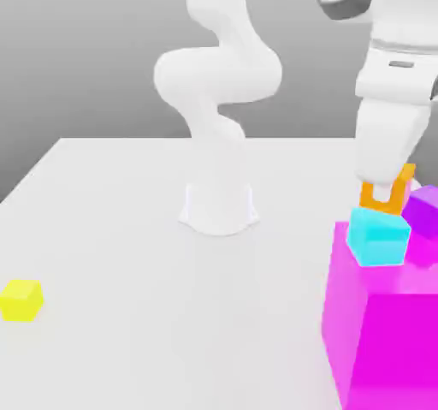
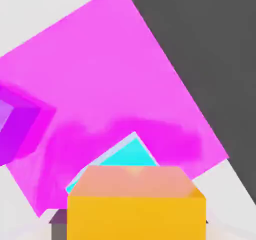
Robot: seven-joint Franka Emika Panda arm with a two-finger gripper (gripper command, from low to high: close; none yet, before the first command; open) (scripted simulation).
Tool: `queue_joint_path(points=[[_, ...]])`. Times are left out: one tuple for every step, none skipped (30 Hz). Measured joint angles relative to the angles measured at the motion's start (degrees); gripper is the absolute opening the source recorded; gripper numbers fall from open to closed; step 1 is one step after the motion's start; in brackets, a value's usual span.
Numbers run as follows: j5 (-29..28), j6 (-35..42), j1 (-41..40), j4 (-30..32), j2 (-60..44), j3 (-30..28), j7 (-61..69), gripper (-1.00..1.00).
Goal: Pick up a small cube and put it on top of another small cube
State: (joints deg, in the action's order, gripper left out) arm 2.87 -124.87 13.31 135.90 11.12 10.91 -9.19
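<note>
Atop the magenta block (image 1: 376, 314), the orange cube (image 1: 382, 196) sits on the cyan cube (image 1: 379, 236), between the fingers (image 1: 382, 201), which look parted. Risk: a fingertip could drag it off on withdrawal, toward the purple cube (image 1: 423, 211).

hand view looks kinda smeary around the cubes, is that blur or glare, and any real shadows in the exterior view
Hand view: soft blur, no glare; the orange cube looms close, and the cyan cube behind it has smeared edges on the magenta block. Exterior view: flat, even light, only a faint shadow at the arm's base, none clear by the yellow cube.
</note>
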Motion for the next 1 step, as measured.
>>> queue_joint_path(points=[[0.0,0.0,0.0,0.0,0.0,0.0,0.0,1.0]])
